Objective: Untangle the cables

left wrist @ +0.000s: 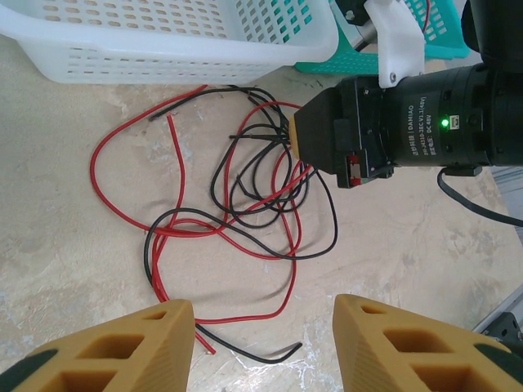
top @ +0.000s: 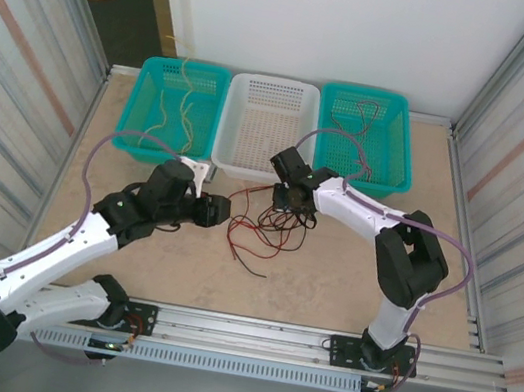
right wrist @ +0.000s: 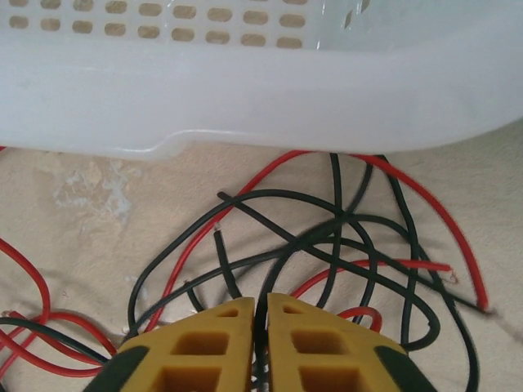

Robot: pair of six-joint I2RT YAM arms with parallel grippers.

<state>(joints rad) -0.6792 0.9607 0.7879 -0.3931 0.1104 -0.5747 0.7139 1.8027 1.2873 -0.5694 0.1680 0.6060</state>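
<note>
A tangle of red and black cables (top: 267, 225) lies on the table in front of the white basket. My right gripper (top: 288, 201) is down in the tangle's far side; in the right wrist view its yellow fingers (right wrist: 260, 304) are shut on a black cable (right wrist: 279, 270) that runs up between them. My left gripper (top: 219, 211) hovers just left of the tangle. In the left wrist view it (left wrist: 263, 343) stands open above the loose ends of a red and a black cable, holding nothing. The tangle (left wrist: 260, 196) spreads ahead of it, with the right gripper (left wrist: 306, 139) on top.
Three baskets line the far edge: a teal one (top: 139, 146) with yellow cables (top: 184, 106), a white one (top: 259, 169), and a teal one (top: 404, 170) with red cables. Corrugated walls close both sides.
</note>
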